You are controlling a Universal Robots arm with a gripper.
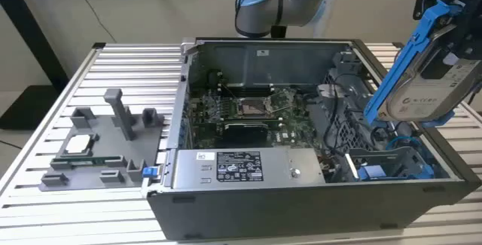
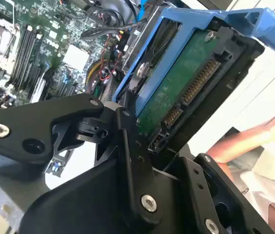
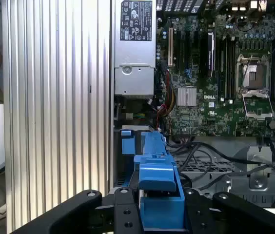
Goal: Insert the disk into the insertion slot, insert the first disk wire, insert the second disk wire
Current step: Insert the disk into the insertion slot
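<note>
An open computer case (image 1: pixel 316 211) lies on a slatted metal counter (image 1: pixel 45 211). None of the 3 steps looks finished.

The disk (image 1: pixel 421 95), a silver drive in a bright blue carrier, hangs tilted in the air over the edge of the case on the exterior view's right. It is above the insertion slot (image 1: pixel 388 163) and not in it. The black gripper (image 3: pixel 159 214) has its jaws pinching the disk from both sides. In the second wrist view the drive's green underside and its connector edge are bare, with nothing plugged in. So seating the disk and fitting both wires remain, as far as can be judged.

The slot, a grey bay with blue tabs at the near corner on the exterior view's right, appears empty. Loose black cables (image 3: pixel 201 156) lie just beside it.

The case also holds a green motherboard (image 1: pixel 256 115) in the middle and a grey labelled power-supply box (image 1: pixel 241 169) along the near wall.

On the exterior view's left, apart from the case, a grey fixture tray (image 1: pixel 56 180) carries a square chip (image 1: pixel 79 143) and a long green module (image 1: pixel 87 160).

A person's arm (image 2: pixel 254 141) is near the counter edge.
</note>
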